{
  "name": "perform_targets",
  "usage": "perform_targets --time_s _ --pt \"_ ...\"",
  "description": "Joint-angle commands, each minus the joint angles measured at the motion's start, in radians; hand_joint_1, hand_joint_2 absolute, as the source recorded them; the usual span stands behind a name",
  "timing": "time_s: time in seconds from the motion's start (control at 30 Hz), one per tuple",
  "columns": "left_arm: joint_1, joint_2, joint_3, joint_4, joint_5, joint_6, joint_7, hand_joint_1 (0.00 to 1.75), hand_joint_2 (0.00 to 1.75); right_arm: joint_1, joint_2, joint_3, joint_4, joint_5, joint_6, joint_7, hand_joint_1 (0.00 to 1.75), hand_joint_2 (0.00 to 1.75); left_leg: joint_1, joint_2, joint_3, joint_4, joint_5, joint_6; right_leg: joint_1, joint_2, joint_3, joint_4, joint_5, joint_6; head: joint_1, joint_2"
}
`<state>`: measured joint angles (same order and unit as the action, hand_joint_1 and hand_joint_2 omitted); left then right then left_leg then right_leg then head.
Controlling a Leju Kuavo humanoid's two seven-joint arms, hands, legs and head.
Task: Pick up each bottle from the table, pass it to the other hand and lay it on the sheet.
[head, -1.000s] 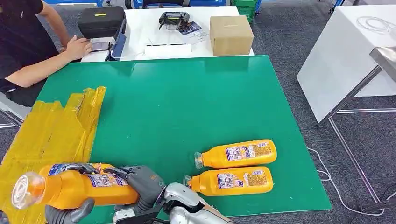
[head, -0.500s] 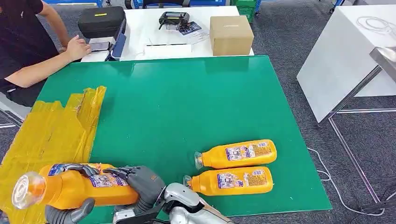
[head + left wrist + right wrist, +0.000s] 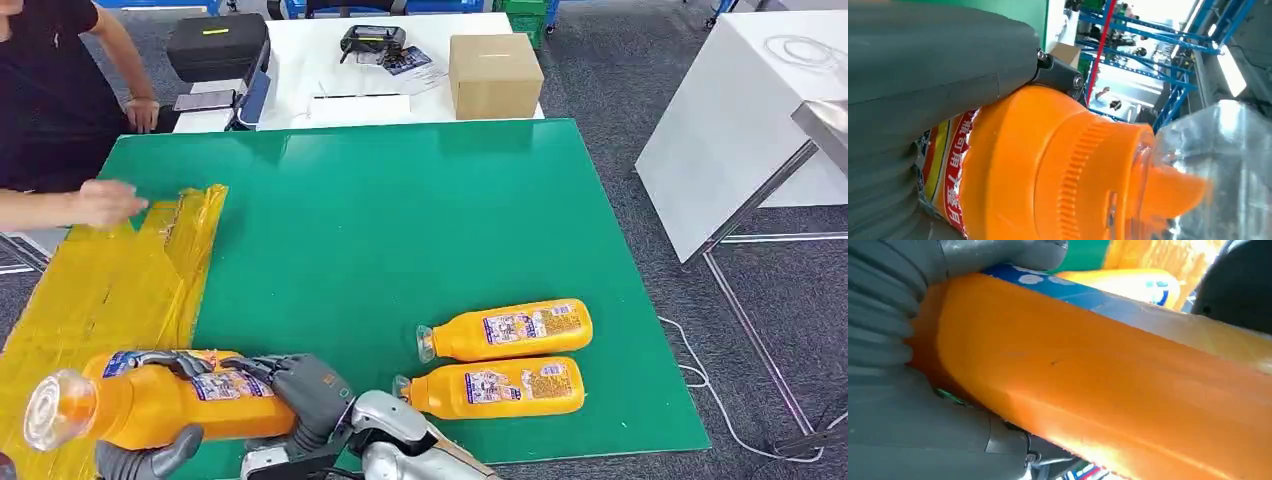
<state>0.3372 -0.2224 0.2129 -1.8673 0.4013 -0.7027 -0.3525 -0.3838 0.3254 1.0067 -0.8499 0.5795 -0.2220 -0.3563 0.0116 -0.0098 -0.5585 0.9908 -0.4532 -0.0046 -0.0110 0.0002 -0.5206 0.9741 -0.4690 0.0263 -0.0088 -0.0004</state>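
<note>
Both hands on one bottle (image 3: 160, 405), held lying sideways over sheet (image 3: 100, 290) edge: right hand (image 3: 300, 385) grasps base end, left hand (image 3: 145, 455) grasps near cap. Two bottles (image 3: 505, 330) lie on table (image 3: 400, 220).

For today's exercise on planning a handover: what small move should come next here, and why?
Probably the right hand should let go. Both it and the left hand grip the held bottle, which sits partly over the yellow sheet. A person's hand reaches onto the sheet, so go slowly.
</note>
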Motion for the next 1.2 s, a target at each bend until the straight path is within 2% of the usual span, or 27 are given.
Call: perform_targets --time_s 0.03,0.1,0.17,0.2,0.3,0.6,0.7,1.0,1.03,1.2 --pt "-0.088 0.045 0.074 -0.061 -0.350 0.205 -0.127 1.75 1.75 0.047 -0.016 -0.178 -0.182 -0.015 -0.010 0.044 0.00 0.00 0.001 -0.002 -0.001 0.001 0.000 0.000 0.001 -0.002 0.001 0.000 -0.001 -0.001 0.000 0.000" --pt "-0.117 0.067 0.081 -0.082 -0.469 0.310 -0.159 1.75 1.75 0.071 -0.036 -0.210 -0.272 -0.027 0.004 0.052 0.00 0.00 0.001 -0.003 -0.002 0.001 0.000 0.000 0.001 -0.003 0.000 0.000 -0.001 -0.001 0.000 0.000" --pt "-0.153 0.074 0.094 -0.112 -0.677 0.485 -0.177 1.75 1.75 0.099 -0.056 -0.246 -0.366 -0.045 0.018 0.054 0.00 0.00 0.001 -0.004 0.000 0.001 0.000 0.000 0.002 -0.004 0.001 0.000 -0.001 -0.001 0.000 0.000" --pt "-0.169 0.041 0.121 -0.142 -0.903 0.734 -0.223 1.75 1.75 0.145 -0.089 -0.274 -0.511 -0.117 0.041 0.000 0.00 0.00 0.002 -0.004 0.001 0.001 0.000 0.000 0.002 -0.005 0.003 0.000 -0.001 -0.002 0.000 0.000" --pt "-0.150 0.042 0.109 -0.165 -0.905 0.734 -0.203 1.75 1.75 0.175 -0.113 -0.290 -0.605 -0.108 0.078 0.052 0.00 0.00 0.002 -0.006 -0.001 0.002 0.000 0.001 0.002 -0.007 0.002 0.000 -0.002 0.000 0.000 0.000" --pt "-0.133 0.043 0.085 -0.143 -0.939 0.762 -0.218 1.75 1.75 0.170 -0.094 -0.300 -0.554 -0.106 0.070 0.038 0.00 0.00 0.000 -0.001 0.000 0.000 0.000 0.001 0.000 -0.001 0.001 -0.001 0.000 0.000 0.000 0.000" --pt "-0.107 0.053 0.063 -0.141 -1.049 0.817 -0.221 1.75 1.75 0.175 -0.096 -0.311 -0.565 -0.106 0.069 0.039 0.00 0.00 0.001 -0.001 0.003 0.000 0.000 0.001 0.002 -0.002 0.004 -0.002 0.000 -0.001 0.000 0.000" --pt "-0.098 0.051 0.058 -0.142 -1.052 0.821 -0.222 1.75 1.75 0.176 -0.098 -0.314 -0.571 -0.106 0.068 0.040 0.00 0.00 0.000 -0.001 0.001 -0.001 0.000 0.001 0.000 -0.001 0.002 -0.001 0.000 0.000 0.000 0.000" --pt "-0.098 0.051 0.058 -0.142 -1.052 0.821 -0.222 1.75 1.75 0.176 -0.098 -0.314 -0.571 -0.106 0.068 0.040 0.00 0.00 0.001 0.000 0.004 -0.001 -0.001 0.001 0.002 -0.001 0.006 -0.003 -0.001 -0.001 0.000 0.000" --pt "-0.098 0.051 0.058 -0.142 -1.052 0.821 -0.222 1.75 1.75 0.176 -0.098 -0.314 -0.571 -0.106 0.068 0.040 0.00 0.00 0.000 0.000 0.001 0.000 0.000 0.001 0.000 -0.001 0.001 -0.001 0.000 0.000 0.000 0.000"
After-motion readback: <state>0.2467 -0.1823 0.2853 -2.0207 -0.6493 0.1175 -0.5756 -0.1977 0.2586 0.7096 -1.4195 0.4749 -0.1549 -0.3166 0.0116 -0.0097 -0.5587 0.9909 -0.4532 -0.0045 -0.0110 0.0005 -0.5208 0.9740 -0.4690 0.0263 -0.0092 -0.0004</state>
